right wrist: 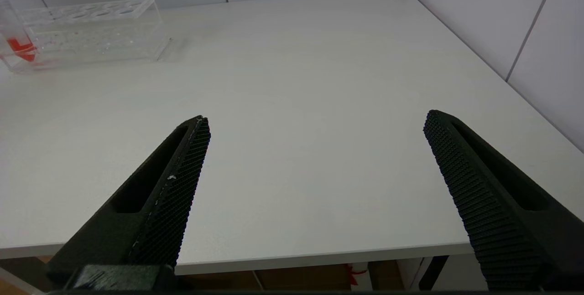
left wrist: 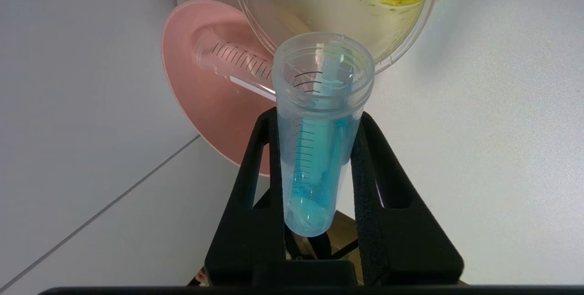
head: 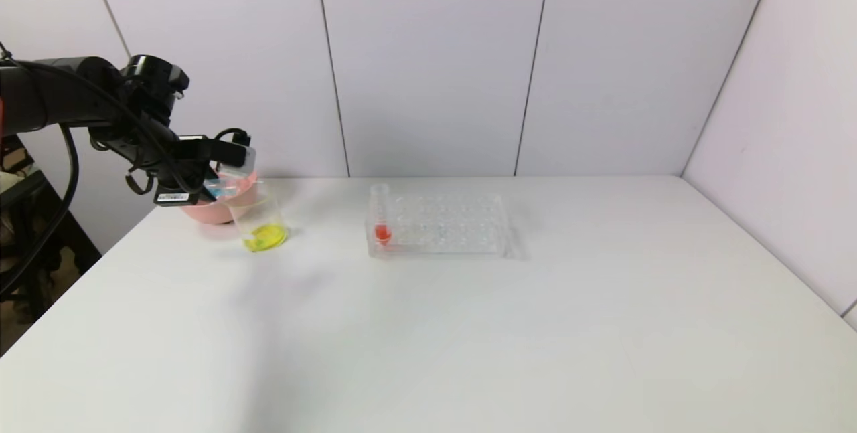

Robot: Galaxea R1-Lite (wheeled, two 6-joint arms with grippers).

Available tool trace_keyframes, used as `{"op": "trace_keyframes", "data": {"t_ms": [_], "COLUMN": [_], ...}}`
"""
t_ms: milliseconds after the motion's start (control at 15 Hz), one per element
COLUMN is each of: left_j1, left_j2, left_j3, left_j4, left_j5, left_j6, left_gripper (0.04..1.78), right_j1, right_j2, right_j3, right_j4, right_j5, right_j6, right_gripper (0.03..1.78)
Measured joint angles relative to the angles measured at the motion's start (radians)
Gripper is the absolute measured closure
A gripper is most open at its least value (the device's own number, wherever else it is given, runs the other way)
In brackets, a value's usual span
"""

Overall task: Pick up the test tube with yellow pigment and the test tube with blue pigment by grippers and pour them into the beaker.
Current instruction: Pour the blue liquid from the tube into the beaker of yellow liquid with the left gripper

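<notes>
No text can be read; the blue tube (left wrist: 319, 140) bears only unnumbered graduation lines, like the tube in the bowl (left wrist: 237, 60)

Left gripper (left wrist: 315, 149) clamped, seemingly tilted; right gripper (right wrist: 315, 121) agape

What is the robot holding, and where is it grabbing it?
The left hand clamps the slim clear test tube with blue liquid around its middle, mouth tipped toward the clear glass beaker. The right hand holds nothing.

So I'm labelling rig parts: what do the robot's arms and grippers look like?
The left gripper is matte black with two wedge-shaped, slotted fingers, loose black cables and a small white barcode label on its underside. The right gripper has the same black tapered fingers with finely ribbed inner pads.
</notes>
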Motion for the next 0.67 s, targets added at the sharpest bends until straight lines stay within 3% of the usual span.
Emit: {"op": "trace_keyframes", "data": {"t_ms": [667], "left_j1": [-0.024], "left_j2": [-0.006], "left_j3": [0.001], "left_j4": [-0.011], "left_j5": [0.104], "left_j6": [-0.001], "left_gripper": [1.38], "right_j1": [0.000], "right_j2": [0.000], "right_j3": [0.000], "right_j4": [0.000], "right_j5": [0.000], "right_j6": [0.001], "right_gripper": [0.10]}}
